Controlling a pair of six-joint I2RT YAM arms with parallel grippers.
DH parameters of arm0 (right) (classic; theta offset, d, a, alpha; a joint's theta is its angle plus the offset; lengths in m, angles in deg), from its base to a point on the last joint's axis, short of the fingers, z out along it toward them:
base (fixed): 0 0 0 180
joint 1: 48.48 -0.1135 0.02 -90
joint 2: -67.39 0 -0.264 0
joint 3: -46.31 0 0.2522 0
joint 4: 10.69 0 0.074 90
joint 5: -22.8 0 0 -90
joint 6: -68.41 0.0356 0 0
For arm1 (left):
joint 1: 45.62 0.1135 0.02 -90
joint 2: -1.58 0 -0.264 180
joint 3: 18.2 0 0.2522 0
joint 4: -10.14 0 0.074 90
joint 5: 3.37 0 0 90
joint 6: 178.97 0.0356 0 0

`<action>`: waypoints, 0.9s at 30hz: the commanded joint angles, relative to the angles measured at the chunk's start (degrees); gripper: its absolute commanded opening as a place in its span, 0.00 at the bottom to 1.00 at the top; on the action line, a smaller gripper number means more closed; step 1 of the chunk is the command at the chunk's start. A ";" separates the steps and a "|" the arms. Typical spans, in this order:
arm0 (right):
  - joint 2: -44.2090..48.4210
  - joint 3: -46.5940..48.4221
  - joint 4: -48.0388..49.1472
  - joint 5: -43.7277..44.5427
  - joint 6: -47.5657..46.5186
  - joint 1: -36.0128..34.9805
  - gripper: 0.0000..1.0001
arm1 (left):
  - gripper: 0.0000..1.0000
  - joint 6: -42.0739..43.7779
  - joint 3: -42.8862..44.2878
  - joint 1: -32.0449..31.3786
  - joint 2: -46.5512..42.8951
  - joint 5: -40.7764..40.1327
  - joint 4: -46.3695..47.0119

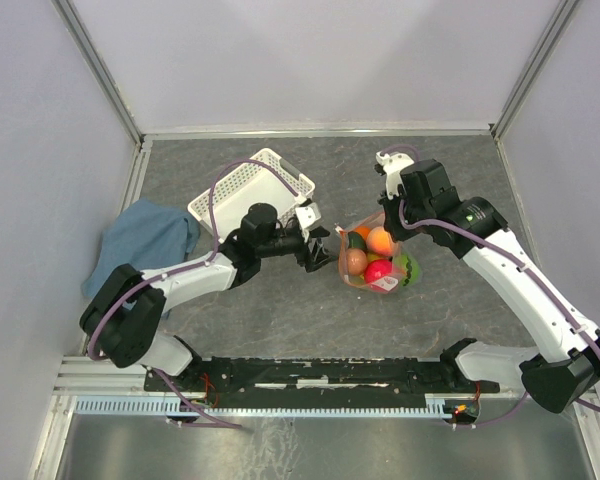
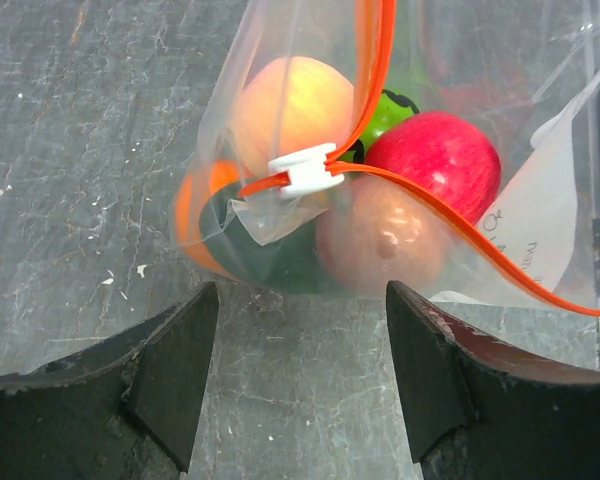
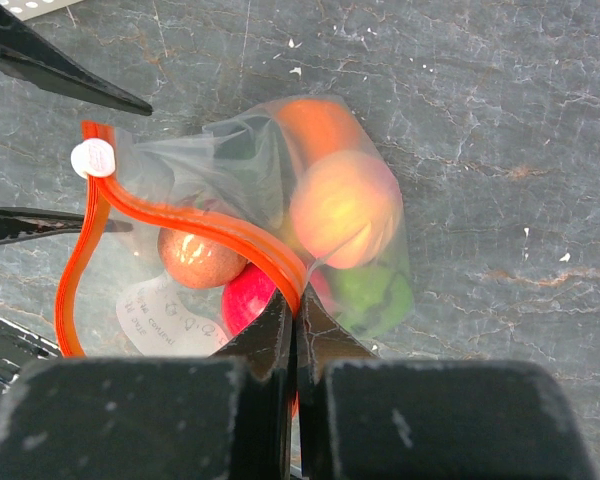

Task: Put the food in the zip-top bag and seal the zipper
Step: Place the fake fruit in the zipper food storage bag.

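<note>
Grey slate-look table [image 1: 475,170], walled on three sides. Blue cloth [image 1: 145,240] bunched at the left edge. White lattice basket [image 1: 242,185] set at an angle just behind the left arm's wrist, apart from the bag.

Zip-top bag [image 1: 375,258] lies mid-table between the two grippers with the food inside: peach [image 3: 342,205], orange [image 3: 315,125], red apple [image 2: 435,160], brown piece [image 2: 380,235], green round one [image 3: 365,295]. A dark green shape low in the bag can't be identified. A paper slip in the bag has print too small to read.

Left arm stretched low across the table. Left gripper [image 2: 300,290] faces the bag's corner, jaws wide apart, nothing between them, tips just short of the plastic.

Right arm bent over from the far side. Right gripper [image 3: 295,320] points down, jaws pressed together on the zipper [image 3: 195,225] partway along. The strip bows away from there, so the mouth gapes. White slider [image 2: 305,172] sits at the end nearest the left gripper. The right fingers hide the strip beneath them.
</note>
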 commanded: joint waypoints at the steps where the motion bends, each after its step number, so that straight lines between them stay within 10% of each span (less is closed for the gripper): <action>1: -0.26 2.90 2.52 -1.63 -1.17 -0.04 0.01 | 0.74 7.84 3.51 0.28 2.46 4.58 5.09; 27: -0.97 2.99 2.70 -3.09 -2.35 -0.01 0.02 | 0.64 17.01 8.92 2.53 8.10 15.48 5.93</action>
